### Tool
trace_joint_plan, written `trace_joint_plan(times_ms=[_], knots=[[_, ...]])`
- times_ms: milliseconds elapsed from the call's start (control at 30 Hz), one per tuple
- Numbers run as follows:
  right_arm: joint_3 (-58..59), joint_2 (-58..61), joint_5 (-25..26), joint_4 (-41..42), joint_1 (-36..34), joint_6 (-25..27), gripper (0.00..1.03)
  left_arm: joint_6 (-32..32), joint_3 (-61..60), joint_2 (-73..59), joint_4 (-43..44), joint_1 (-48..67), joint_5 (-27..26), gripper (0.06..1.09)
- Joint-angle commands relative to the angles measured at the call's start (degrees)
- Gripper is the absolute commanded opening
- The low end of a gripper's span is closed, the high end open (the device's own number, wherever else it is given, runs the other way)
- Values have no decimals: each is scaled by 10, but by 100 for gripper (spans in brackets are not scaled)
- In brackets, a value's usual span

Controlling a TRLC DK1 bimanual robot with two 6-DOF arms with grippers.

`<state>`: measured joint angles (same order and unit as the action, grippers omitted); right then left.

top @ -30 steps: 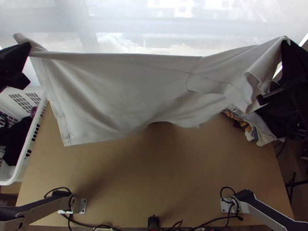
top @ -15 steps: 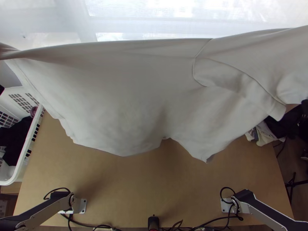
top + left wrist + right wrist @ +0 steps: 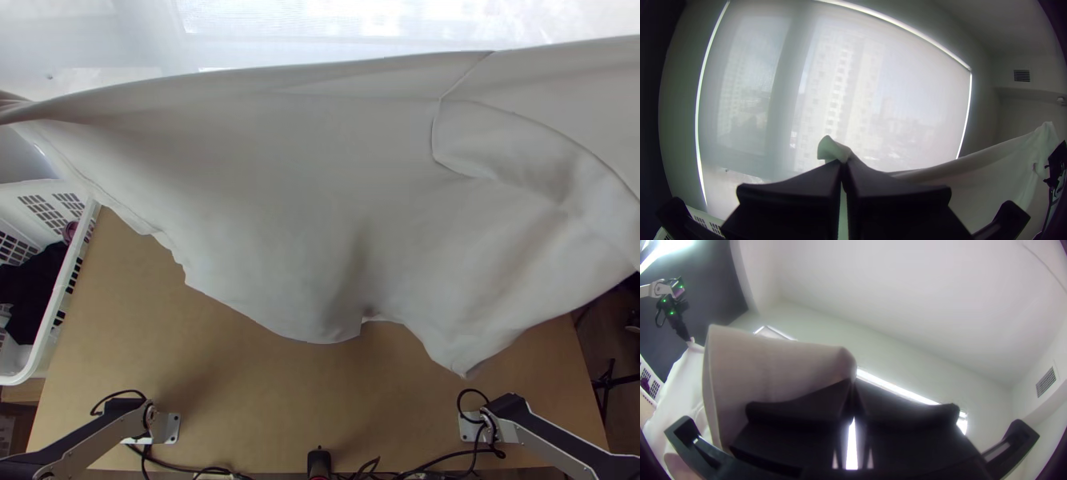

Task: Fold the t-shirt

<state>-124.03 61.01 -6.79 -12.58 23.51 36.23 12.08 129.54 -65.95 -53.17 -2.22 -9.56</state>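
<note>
- T-shirt (image 3: 280, 184) fabric at its left end is pinched in the left gripper (image 3: 843, 166), whose fingers are closed, a small tuft poking out past the tips.
- Below that gripper, on the side nearer its arm's base, stands the white basket (image 3: 48, 324), its rim beside the hanging cloth.
- Between the two grippers, the upper edge draws into a long, nearly straight line; over the last second the cloth has widened across the top view, and the curved seam has shifted toward the right gripper (image 3: 852, 386).
- The loose lower edge has swung nearer the arms' bases, wavy and uneven, above the table (image 3: 280, 400); whether it touches the wood, one cannot tell.
- The right gripper is closed on the other end, with a broad flap hanging beside it.
- Folding seems not to have begun: this looks like stretching before a lay-down, and that swinging edge could land creased.
</note>
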Motion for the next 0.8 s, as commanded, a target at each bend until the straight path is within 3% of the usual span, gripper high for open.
trace_joint_plan(times_ms=[0,267,433,767], knots=[[-54,14,-3,11,0,-5,3,15,6,7,1,-1,9,9],[-50,-5,-9,12,-2,-35,3,30,3,31,10,-1,9,9],[114,-55,-4,68,-9,-36,3,27,-89,39,29,5,9,9],[397,-64,0,175,-16,-110,3,22,-297,5,119,55,-15,9]])
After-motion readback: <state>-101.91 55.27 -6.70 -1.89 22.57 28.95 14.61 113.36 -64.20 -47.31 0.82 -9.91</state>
